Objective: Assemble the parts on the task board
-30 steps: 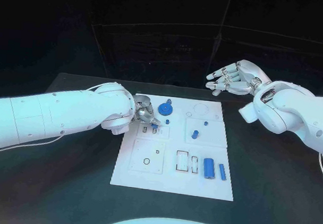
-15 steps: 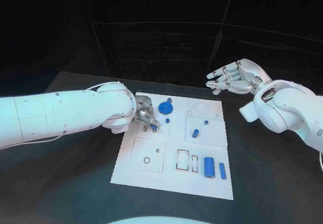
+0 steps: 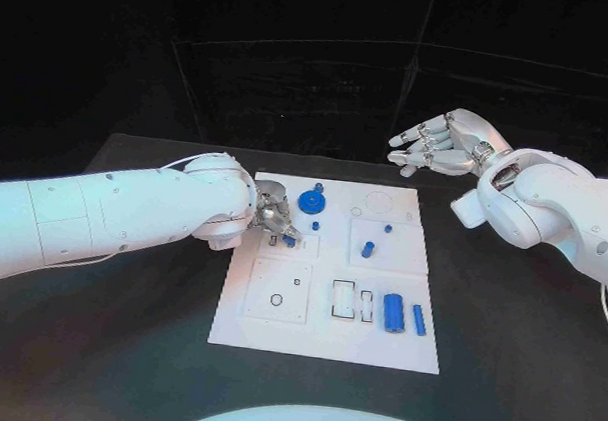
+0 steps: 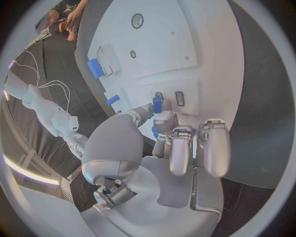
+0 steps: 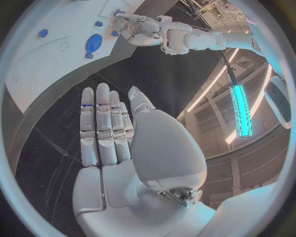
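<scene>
The white task board [image 3: 324,338] lies in the middle of the black table. My left hand [image 3: 273,216] is low over the board's left side and pinches a small blue peg [image 3: 288,239] [image 4: 157,103] between thumb and a finger, close to two small slots [image 4: 179,98]. A blue gear [image 3: 313,206] [image 5: 93,42] stands just behind it. Short blue pegs [image 3: 368,249] stand in the right middle panel. A blue cylinder [image 3: 394,315] and a thin blue bar [image 3: 420,322] lie at the near right. My right hand [image 3: 440,143] [image 5: 108,123] hovers open beyond the board's far right corner, holding nothing.
Empty cut-outs mark the board: a round recess [image 3: 379,204] at the far right, rectangular slots [image 3: 343,302] near the cylinder, and an oval hole [image 3: 276,299] in the near left panel. Black table [image 3: 524,332] surrounds the board on all sides.
</scene>
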`<action>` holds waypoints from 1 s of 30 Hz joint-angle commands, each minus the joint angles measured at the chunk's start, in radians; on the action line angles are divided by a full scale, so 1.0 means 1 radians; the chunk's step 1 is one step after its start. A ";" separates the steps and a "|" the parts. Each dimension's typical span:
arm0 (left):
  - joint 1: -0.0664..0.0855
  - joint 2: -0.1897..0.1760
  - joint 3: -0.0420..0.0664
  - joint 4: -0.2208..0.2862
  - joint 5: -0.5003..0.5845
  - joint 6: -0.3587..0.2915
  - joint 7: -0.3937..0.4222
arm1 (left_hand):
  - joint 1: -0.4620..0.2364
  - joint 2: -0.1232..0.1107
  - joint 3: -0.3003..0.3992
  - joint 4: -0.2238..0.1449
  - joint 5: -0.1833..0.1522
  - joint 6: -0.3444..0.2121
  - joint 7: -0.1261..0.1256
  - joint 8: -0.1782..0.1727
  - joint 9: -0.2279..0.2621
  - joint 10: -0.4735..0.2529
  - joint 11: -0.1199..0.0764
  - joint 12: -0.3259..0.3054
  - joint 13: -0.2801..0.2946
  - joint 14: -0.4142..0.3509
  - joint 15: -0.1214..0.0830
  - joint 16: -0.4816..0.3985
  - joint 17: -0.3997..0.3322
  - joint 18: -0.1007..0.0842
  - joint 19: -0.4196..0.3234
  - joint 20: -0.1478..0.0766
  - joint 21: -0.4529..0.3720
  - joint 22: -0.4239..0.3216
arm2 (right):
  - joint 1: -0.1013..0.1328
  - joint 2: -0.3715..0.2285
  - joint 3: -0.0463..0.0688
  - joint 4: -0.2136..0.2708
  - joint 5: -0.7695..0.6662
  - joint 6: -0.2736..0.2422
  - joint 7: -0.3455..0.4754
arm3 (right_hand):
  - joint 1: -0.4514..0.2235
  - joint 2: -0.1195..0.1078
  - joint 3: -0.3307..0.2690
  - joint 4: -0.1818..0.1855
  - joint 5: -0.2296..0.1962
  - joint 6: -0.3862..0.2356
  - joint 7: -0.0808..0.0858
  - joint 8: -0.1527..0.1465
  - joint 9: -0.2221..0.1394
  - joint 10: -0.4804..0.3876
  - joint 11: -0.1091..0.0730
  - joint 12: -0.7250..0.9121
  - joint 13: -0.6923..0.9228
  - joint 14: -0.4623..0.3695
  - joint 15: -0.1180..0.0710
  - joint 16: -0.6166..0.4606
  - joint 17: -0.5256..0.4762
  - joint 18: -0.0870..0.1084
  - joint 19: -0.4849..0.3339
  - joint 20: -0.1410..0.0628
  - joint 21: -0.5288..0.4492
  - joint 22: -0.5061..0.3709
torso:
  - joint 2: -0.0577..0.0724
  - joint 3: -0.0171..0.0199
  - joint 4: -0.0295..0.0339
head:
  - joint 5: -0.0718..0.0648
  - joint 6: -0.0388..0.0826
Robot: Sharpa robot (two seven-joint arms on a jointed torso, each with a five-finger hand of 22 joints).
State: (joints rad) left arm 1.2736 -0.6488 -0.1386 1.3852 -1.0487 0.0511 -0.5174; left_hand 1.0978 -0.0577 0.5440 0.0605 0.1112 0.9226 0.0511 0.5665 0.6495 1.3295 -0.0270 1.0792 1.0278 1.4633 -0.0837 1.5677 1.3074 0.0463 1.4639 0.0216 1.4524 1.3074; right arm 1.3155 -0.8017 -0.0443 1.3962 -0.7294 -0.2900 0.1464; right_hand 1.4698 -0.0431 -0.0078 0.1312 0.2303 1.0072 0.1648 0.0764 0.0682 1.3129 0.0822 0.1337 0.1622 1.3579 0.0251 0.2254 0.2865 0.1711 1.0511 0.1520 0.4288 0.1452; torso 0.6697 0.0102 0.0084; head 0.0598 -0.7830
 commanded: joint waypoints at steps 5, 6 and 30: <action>-0.003 -0.005 -0.005 0.006 -0.013 0.054 -0.008 | -0.006 0.005 0.117 -0.120 -0.001 0.006 -0.009 0.007 0.004 0.009 -0.003 0.004 0.005 0.107 -0.006 0.003 0.263 -0.002 0.030 -0.001 -0.008 0.053 | 0.002 0.001 0.001 0.000 -0.001 0.007 0.010 | 0.007 0.000 0.004 0.000 0.004 -0.006 0.003 -0.005 -0.001 -0.007 0.003 -0.007 -0.002 -0.003 0.002 -0.007 -0.001 0.011 0.000 0.005 -0.005 -0.001 | 0.000 -0.0002 0.0006 | 0.002 -0.001; -0.003 -0.006 -0.006 0.007 -0.013 0.056 -0.008 | -0.006 0.005 0.117 -0.120 -0.001 0.007 -0.009 0.008 0.005 0.009 -0.004 0.005 0.006 0.107 -0.006 0.003 0.263 -0.002 0.030 -0.001 -0.008 0.053 | 0.002 0.001 0.001 0.000 -0.001 0.007 0.010 | 0.007 0.000 0.004 0.000 0.004 -0.006 0.003 -0.005 -0.001 -0.007 0.003 -0.007 -0.002 -0.003 0.002 -0.007 -0.001 0.011 0.000 0.005 -0.005 -0.001 | 0.000 0.0000 0.0003 | 0.002 -0.001; -0.003 0.000 -0.006 0.001 -0.013 0.061 -0.007 | -0.119 -0.006 0.042 -0.047 -0.002 0.042 -0.027 0.038 0.025 0.026 -0.017 0.035 0.030 0.107 -0.017 0.003 0.263 -0.003 0.034 -0.010 -0.006 0.060 | 0.002 0.006 0.001 -0.005 -0.001 0.008 0.012 | 0.006 0.000 0.005 0.001 0.004 -0.005 0.004 -0.005 0.000 -0.011 0.004 -0.010 -0.004 -0.006 0.004 -0.011 -0.001 0.011 -0.001 0.006 -0.009 -0.003 | 0.001 0.0005 -0.0001 | 0.001 -0.006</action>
State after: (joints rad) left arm 1.2731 -0.6508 -0.1418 1.3853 -1.0572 0.0871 -0.5179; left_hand 0.9862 -0.0626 0.5946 0.0099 0.1072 0.9572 0.0239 0.6008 0.6748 1.3475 -0.0447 1.1112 1.0569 1.4669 -0.0947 1.5677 1.3074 0.0463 1.4675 0.0181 1.4483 1.3074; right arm 1.3154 -0.7965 -0.0444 1.3908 -0.7297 -0.2875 0.1480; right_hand 1.4698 -0.0431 -0.0078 0.1312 0.2303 1.0072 0.1647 0.0765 0.0682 1.3093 0.0858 0.1302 0.1601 1.3579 0.0250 0.2207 0.2867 0.1711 1.0511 0.1520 0.4244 0.1434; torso 0.6701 0.0105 0.0086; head 0.0618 -0.7882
